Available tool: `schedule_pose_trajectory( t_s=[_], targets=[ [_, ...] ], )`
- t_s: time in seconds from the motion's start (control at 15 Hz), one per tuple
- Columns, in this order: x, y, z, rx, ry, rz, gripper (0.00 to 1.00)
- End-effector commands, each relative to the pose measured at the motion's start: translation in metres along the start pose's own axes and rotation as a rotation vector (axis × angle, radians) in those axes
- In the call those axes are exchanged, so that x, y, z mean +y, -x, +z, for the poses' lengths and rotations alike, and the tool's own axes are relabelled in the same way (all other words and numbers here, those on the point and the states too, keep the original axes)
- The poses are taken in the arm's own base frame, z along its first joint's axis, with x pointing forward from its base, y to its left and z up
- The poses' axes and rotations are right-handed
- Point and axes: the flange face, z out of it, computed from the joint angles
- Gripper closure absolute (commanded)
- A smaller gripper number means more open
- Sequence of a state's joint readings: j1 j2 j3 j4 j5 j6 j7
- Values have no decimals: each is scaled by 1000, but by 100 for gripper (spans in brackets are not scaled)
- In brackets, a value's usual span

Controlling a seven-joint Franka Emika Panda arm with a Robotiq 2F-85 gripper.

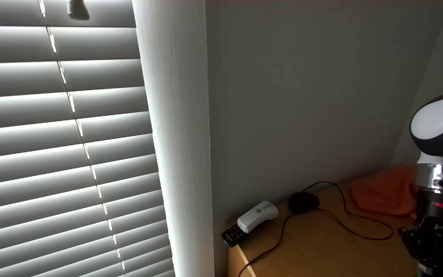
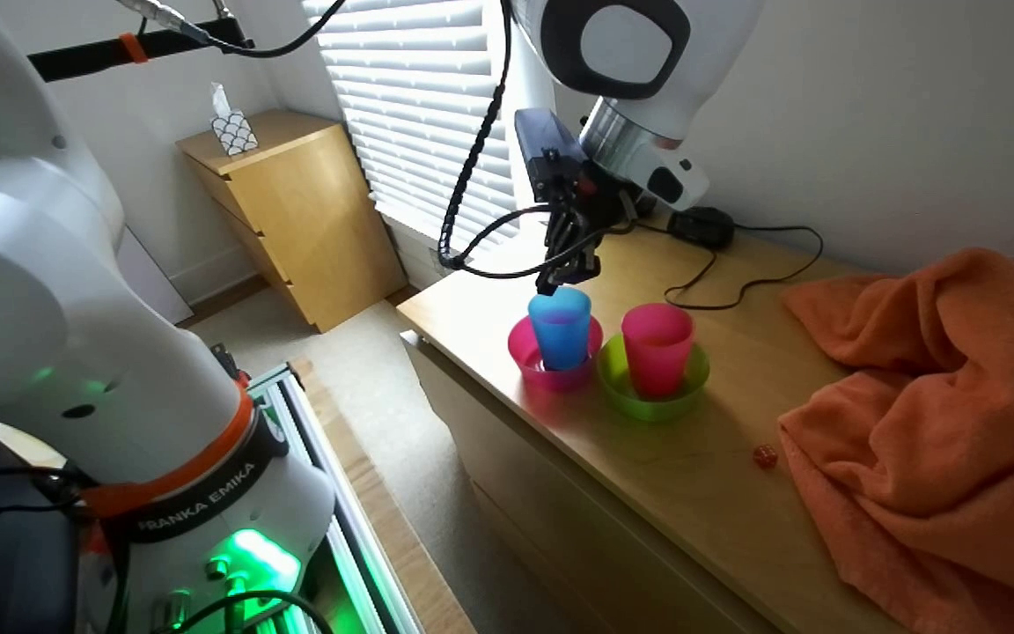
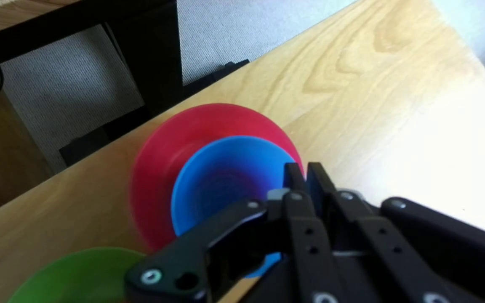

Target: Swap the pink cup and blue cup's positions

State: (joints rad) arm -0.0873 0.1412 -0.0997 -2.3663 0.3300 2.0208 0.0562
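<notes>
The blue cup [image 2: 560, 333] stands upright in a pink bowl [image 2: 521, 359] in an exterior view. The blue cup [image 3: 221, 168] and pink bowl [image 3: 152, 181] also fill the middle of the wrist view. The pink cup [image 2: 657, 350] stands upright in a green bowl [image 2: 692, 392] right beside the pink bowl. My gripper [image 2: 562, 282] is over the blue cup's rim. In the wrist view, my gripper [image 3: 306, 167] has its fingers drawn close together, both above the cup's rim. Part of the rim is hidden behind the fingers.
An orange cloth [image 2: 956, 440] lies on the wooden dresser top [image 2: 463, 304], with a small red die [image 2: 765, 455] near it. A black device with a cable [image 2: 702, 227] lies by the wall. A white device [image 1: 258, 216] rests on a black remote [image 1: 232, 235].
</notes>
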Motion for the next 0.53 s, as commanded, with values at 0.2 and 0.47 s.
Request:
schedule_pose_trajectory(
  t_s=[0.2,0.47],
  targets=[
    [-1,-2,7,-4,9,18,34],
    [1,-4,10,-15,13,21,54]
  ],
)
